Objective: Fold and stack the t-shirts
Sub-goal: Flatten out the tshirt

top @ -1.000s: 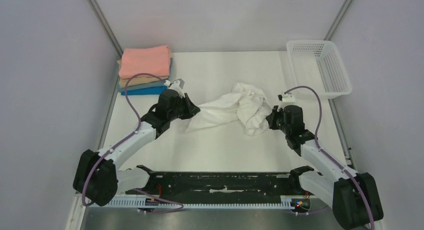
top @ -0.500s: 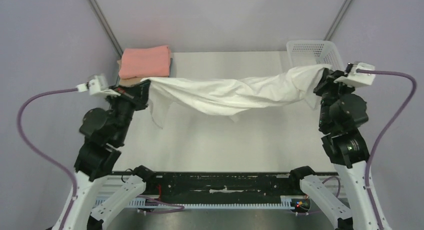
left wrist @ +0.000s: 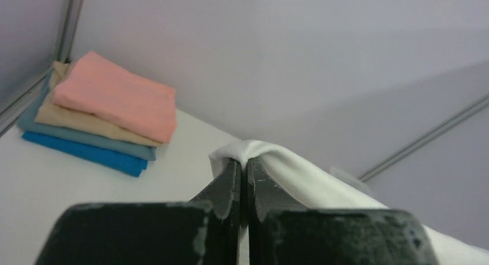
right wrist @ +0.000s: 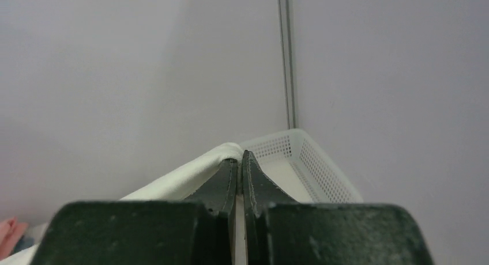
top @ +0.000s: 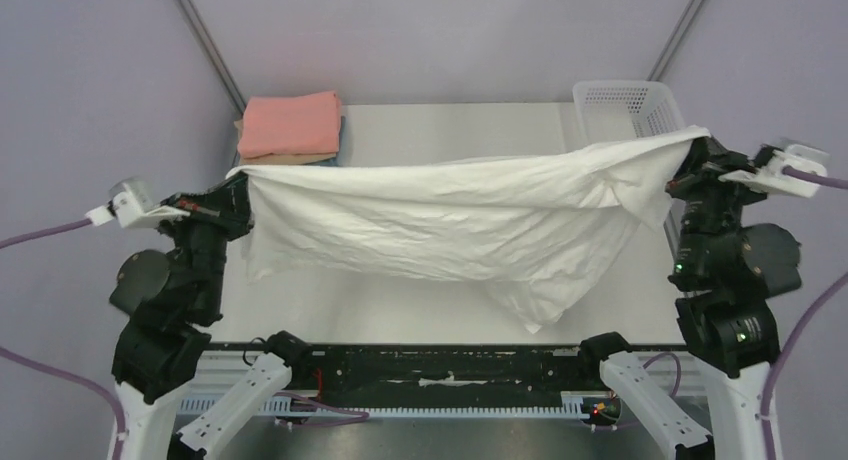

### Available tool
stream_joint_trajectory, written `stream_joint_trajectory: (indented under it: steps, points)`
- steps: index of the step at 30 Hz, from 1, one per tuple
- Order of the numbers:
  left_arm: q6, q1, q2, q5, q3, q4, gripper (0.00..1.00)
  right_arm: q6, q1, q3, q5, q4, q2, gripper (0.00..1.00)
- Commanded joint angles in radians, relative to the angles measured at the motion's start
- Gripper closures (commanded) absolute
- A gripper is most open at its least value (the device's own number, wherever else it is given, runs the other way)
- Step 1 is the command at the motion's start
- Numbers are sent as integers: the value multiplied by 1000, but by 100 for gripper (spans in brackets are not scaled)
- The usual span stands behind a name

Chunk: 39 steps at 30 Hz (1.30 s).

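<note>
The white t-shirt (top: 450,220) hangs spread out in the air between both arms, its lower edge drooping to a point at the front right. My left gripper (top: 240,175) is shut on its left corner; in the left wrist view the cloth (left wrist: 300,175) drapes over the closed left gripper (left wrist: 243,161). My right gripper (top: 692,145) is shut on the right corner; in the right wrist view the cloth (right wrist: 179,181) folds over the closed right gripper (right wrist: 239,158). A stack of folded shirts (top: 290,125), salmon pink on top, lies at the back left, and shows in the left wrist view (left wrist: 109,112).
A white mesh basket (top: 620,105) stands at the back right, partly behind the raised shirt; it also shows in the right wrist view (right wrist: 311,161). Grey walls with metal corner posts close in the table.
Both arms have risen and spread apart, lifting the white shirt from a crumpled heap on the table into a stretched sheet in the air. The shirt has opened out wider since half a second ago.
</note>
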Motion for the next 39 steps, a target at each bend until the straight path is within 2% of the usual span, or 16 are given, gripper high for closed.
stream_joint_trajectory:
  steps: [1,4,5,7,8,9,11,12,14,16,18,23,28,32,36,39]
  points:
    - [-15,-2,244,-221,-75,-49,98,7,1,-80,-20,-22,187,100]
    - [-36,27,424,-248,-153,-21,98,2,1,-150,0,50,364,100]
    - [-42,58,495,-182,-181,1,97,-2,-1,-175,0,90,440,100]
    - [-61,161,634,-6,-239,73,85,4,-14,-181,-14,133,597,99]
    - [-70,216,716,83,-260,118,75,1,-23,-167,-36,149,685,95]
    - [-78,249,782,131,-268,136,54,0,-34,-147,-63,170,758,88]
    - [-84,284,919,156,-239,136,28,6,-47,-65,-105,170,906,79]
    - [-82,290,961,156,-212,127,20,-1,-47,-28,-128,160,971,67]
    - [-70,293,1007,178,-180,125,19,-15,-47,41,-175,131,1052,36]
    - [-67,293,1000,197,-177,133,18,-14,-46,61,-210,123,1071,19]
    - [-69,293,965,205,-197,132,18,-14,-46,18,-242,143,1034,2]
    - [-122,293,823,229,-294,60,17,66,-45,-202,-318,217,804,2]
    - [-229,292,588,251,-506,9,16,249,-53,-511,-231,359,481,2]
    - [-305,293,424,210,-674,-8,16,304,-55,-754,-329,430,243,2]
    - [-347,293,381,228,-774,5,16,349,-54,-873,-334,390,118,2]
    - [-364,293,397,254,-825,48,24,330,-55,-895,-327,337,89,2]
